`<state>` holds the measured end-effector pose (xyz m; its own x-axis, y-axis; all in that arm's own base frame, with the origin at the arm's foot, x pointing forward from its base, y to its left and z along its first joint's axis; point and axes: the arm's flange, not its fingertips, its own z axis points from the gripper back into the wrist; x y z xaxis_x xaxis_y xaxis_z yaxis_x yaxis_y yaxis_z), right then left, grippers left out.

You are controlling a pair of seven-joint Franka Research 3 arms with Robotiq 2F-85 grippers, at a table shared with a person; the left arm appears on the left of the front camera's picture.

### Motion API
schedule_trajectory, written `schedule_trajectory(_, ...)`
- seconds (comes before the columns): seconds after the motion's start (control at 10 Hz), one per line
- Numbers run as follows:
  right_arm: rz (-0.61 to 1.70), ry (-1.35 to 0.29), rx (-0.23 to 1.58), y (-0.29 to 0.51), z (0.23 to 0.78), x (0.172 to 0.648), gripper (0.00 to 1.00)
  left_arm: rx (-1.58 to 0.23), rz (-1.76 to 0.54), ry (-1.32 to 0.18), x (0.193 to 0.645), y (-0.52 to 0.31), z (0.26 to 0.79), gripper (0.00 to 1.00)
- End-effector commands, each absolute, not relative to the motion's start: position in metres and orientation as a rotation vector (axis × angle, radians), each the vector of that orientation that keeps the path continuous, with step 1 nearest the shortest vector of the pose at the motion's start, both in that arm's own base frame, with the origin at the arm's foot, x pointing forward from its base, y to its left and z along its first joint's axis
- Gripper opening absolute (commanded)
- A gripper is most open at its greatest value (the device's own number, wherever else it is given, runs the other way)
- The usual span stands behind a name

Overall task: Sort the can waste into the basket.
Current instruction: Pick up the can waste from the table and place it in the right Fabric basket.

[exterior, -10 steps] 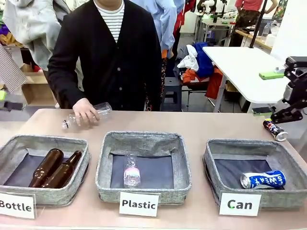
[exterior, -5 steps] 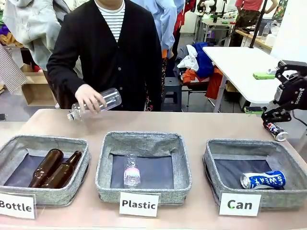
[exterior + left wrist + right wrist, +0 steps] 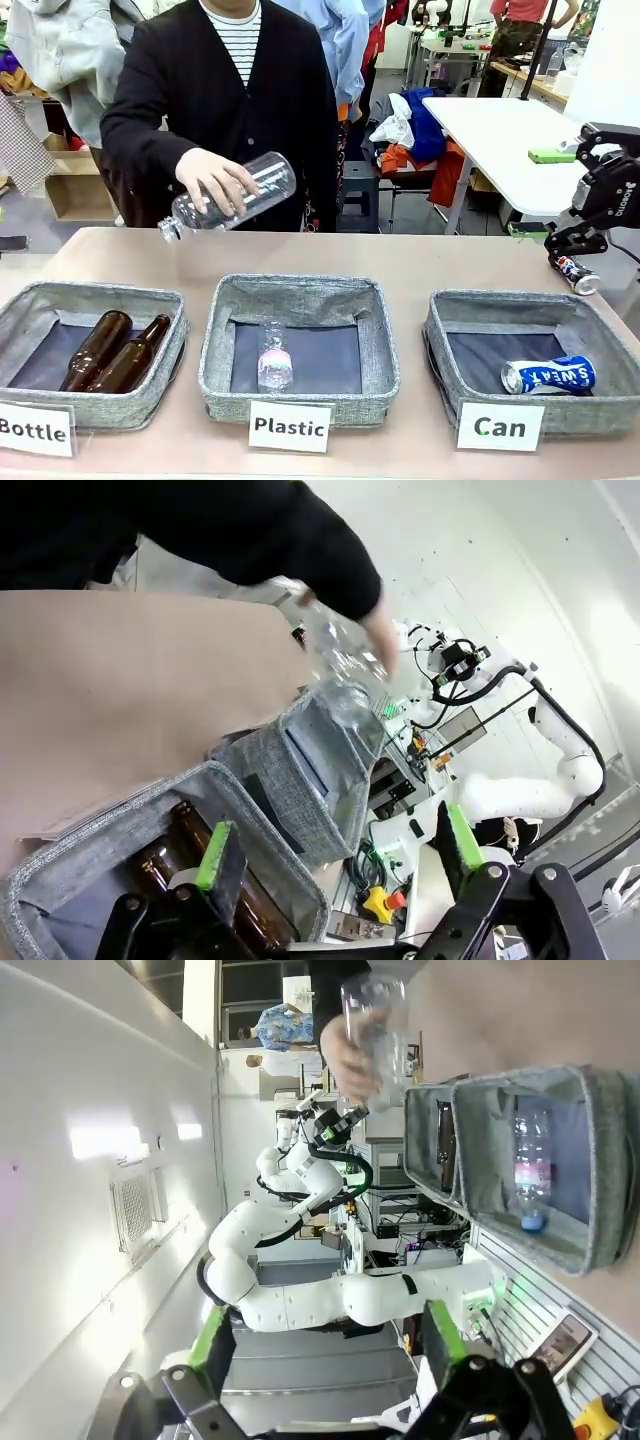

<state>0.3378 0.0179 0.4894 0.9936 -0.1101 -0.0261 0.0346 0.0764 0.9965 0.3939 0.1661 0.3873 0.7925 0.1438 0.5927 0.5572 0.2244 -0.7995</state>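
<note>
The person's hand (image 3: 215, 180) has lifted the clear bottle (image 3: 262, 180) off the worktop (image 3: 420, 260) and carried it higher and toward the middle, neck tilted down. It now hangs above the far edge of the middle basket (image 3: 300, 285), well apart from both arms. That is plastic, so it leaves the can sorting as it was. The left end effector (image 3: 335, 850) stands wide with nothing between its green pads. Two brown bottles (image 3: 185, 830) lie in the grey basket directly beneath it, and neither can is near it. In the middle basket a small plastic bottle (image 3: 274, 358) lies flat and has not shifted. Further right, the basket carded "Can" (image 3: 440, 335) lies below and in front of the right end effector (image 3: 575, 240), and the blue and white can (image 3: 548, 375) already rests on its dark lining. The right end effector has drawn slightly up and inward over the last second and then almost halted, its jaws spread wide and empty. The black can (image 3: 573, 272) lies on its side on the worktop just under its fingertips, outside the basket's far right corner. By my judgement half the job is done, and the next step is to descend and close on that black can.
</note>
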Motion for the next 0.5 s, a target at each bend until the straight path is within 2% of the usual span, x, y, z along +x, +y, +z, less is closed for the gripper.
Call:
schedule_trajectory(0.0, -0.12, -0.041, 1.491, 0.019, 0.493, 0.335, 1.0, -1.322, -0.32, -0.627, 0.39, 0.168, 0.39, 1.0)
schedule_trajectory(0.3, -0.109, -0.061, 1.491, 0.018, 0.489, 0.338, 1.0, -1.322, -0.32, -0.627, 0.39, 0.168, 0.39, 1.0)
schedule_trajectory(0.4, -0.068, -0.483, 0.974, 0.013, 0.489, 0.354, 1.0, -1.322, -0.32, -0.627, 0.39, 0.168, 0.39, 1.0)
